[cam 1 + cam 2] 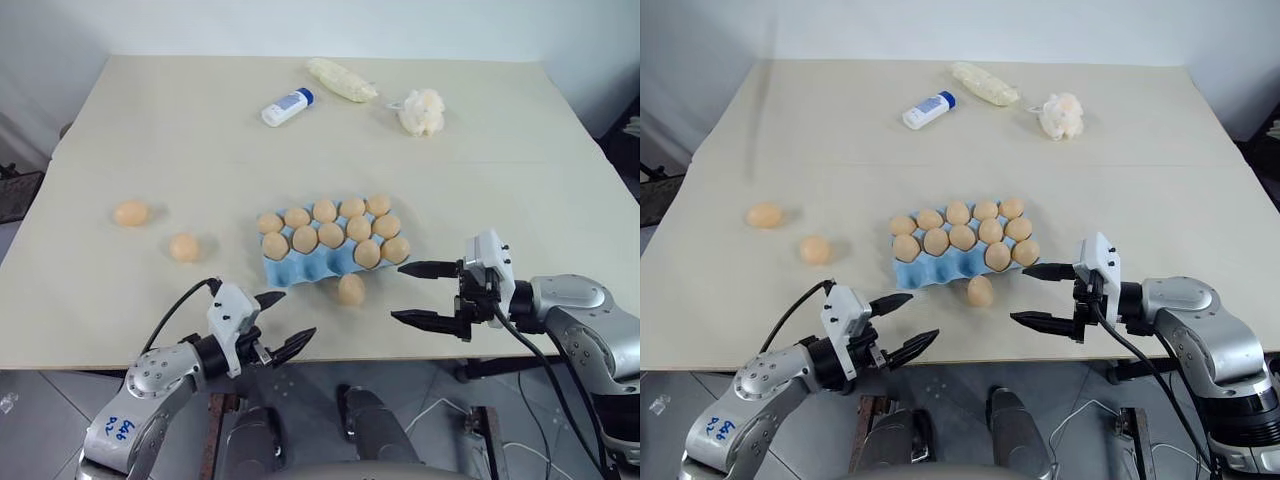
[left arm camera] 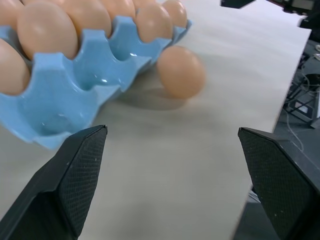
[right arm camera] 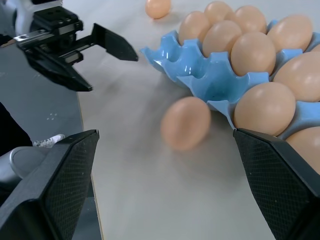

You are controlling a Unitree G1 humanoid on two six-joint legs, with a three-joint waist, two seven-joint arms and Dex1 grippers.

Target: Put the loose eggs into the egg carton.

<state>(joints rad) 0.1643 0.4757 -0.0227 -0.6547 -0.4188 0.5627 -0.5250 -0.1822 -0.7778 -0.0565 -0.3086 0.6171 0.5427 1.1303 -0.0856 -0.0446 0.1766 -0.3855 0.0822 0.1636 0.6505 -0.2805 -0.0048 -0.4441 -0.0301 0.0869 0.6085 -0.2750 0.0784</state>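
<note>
Left gripper (image 1: 281, 321): jaws wide apart, nothing between them, at the lower left of the left eye view just off the table's near edge. Right gripper (image 1: 415, 293): jaws wide apart, empty, at the lower right, pointing in towards the centre.

Nearest object: one loose egg (image 1: 350, 289) lying on the table (image 1: 480, 160), just beside the near edge of the egg carton (image 1: 300, 268), between the two grippers. In the right wrist view it appears slightly smeared, so it may be rolling. Judgement: let it settle before closing on it.

The egg carton, a light blue moulded tray, sits at centre frame. Its two far rows are full. In the near row, only the two rightmost cups hold eggs, while the three cups towards the left are empty.

Two further loose eggs lie well apart from the carton in the left half of the frame: one at mid-left (image 1: 184, 247), one further left (image 1: 131, 213).

Recommended procedure (judgement):
1. Take the egg by the carton first, using whichever gripper has the clearer line.
2. Keep the jaws fully wide on approach. Straddle the egg across its narrow axis.
3. Close gently: the shell is smooth, rounded and likely to squirt out or crack.
4. Avoid nudging the carton wall.
5. Lower into an empty near-row cup, then release.
</note>
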